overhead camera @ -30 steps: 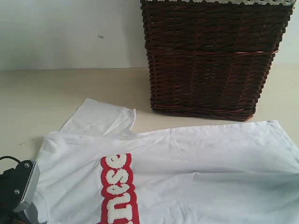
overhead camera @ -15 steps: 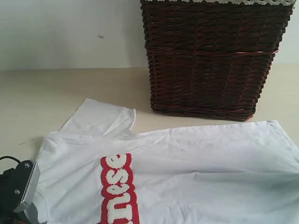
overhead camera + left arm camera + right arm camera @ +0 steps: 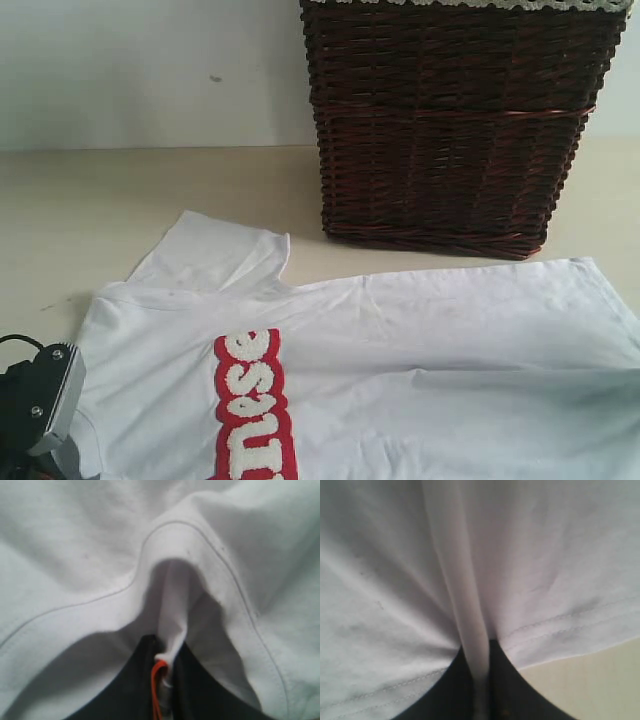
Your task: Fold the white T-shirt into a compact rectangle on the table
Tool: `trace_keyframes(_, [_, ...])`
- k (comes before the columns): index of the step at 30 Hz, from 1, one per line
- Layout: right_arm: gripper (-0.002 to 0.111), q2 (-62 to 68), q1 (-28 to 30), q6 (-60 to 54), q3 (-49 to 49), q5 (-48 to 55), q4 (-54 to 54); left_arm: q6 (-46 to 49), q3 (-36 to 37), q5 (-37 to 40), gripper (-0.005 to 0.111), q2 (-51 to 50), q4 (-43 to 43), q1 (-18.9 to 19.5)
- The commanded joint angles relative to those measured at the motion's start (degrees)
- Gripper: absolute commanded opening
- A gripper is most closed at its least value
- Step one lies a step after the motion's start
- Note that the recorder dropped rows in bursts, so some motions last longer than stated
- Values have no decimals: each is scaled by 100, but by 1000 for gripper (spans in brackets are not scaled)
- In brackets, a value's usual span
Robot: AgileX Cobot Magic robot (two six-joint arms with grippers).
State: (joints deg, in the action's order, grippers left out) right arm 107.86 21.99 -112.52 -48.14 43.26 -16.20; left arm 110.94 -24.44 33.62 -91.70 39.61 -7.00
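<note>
Pale beige table (image 3: 100, 200) below a plain whitish wall (image 3: 120, 70), with a dark brown wicker basket (image 3: 450, 130) standing at the back right, its top edge cut off by the frame. Spread flat in front of the basket: white T-shirt (image 3: 420, 340), lying sideways, one short sleeve (image 3: 215, 255) pointing toward the wall, far end running out past the right edge of the exterior view, lower part lost below the frame. Fuzzy white letters (image 3: 248, 410) on red down the chest, only the upper few visible.

At the lower left corner, by the shirt's edge: grey and black housing of the left arm (image 3: 40, 410), mostly out of frame, fingers hidden. Right arm beyond the exterior frame altogether.

From the left wrist: left gripper (image 3: 164, 685) clamped tight on a raised pinch of white cloth beside a curved stitched band, probably the neckline; small orange tag (image 3: 157, 672) caught between the dark fingers.

From the right wrist: right gripper (image 3: 481, 695) likewise squeezed closed on a narrow upright fold of the shirt near a double-stitched hem, bare table just beside. Fingertips dark and blurred in both wrist views.
</note>
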Motion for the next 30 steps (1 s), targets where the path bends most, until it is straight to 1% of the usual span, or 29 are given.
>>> trace_keyframes(1, [0,614,-66,490,366,-590,-27,-39,89,-401,0,-105,-293,-30])
trace_keyframes(8, [0,627,-66,360,366,-969,-126,-39,89,-391,0,-105,-293,-30])
trace_keyframes(10, [0,627,-66,384,366,-980,-115,-77,89,-551,0,-94,-280,-30])
trace_keyframes(13, [0,430,-66,500,366,-820,-63,-628,89,-1358,0,135,-304,-30])
trace_keyframes(14, [0,226,-66,500,366,-749,26,-815,89,-1858,0,353,-315,-30])
trace_keyframes(16, [0,-125,-66,487,366,-693,172,-856,89,-2283,0,655,-315,-30])
trace_keyframes(19, [0,-918,-66,498,366,-619,530,-1237,89,-2347,0,901,-315,-30])
trace_keyframes(22, [0,-1653,-66,530,366,-492,646,-1260,89,-2347,0,918,-326,-30])
trace_keyframes(25, [0,-2205,-66,1267,366,-241,857,-1405,89,-2347,0,918,-406,-30])
trace_keyframes(27, [0,-2606,-66,1575,366,-5,1110,-1792,89,-2305,0,904,-651,-30])
trace_keyframes(30, [0,-3186,-66,1429,366,160,1239,-2416,89,-2220,0,931,-1278,-30])
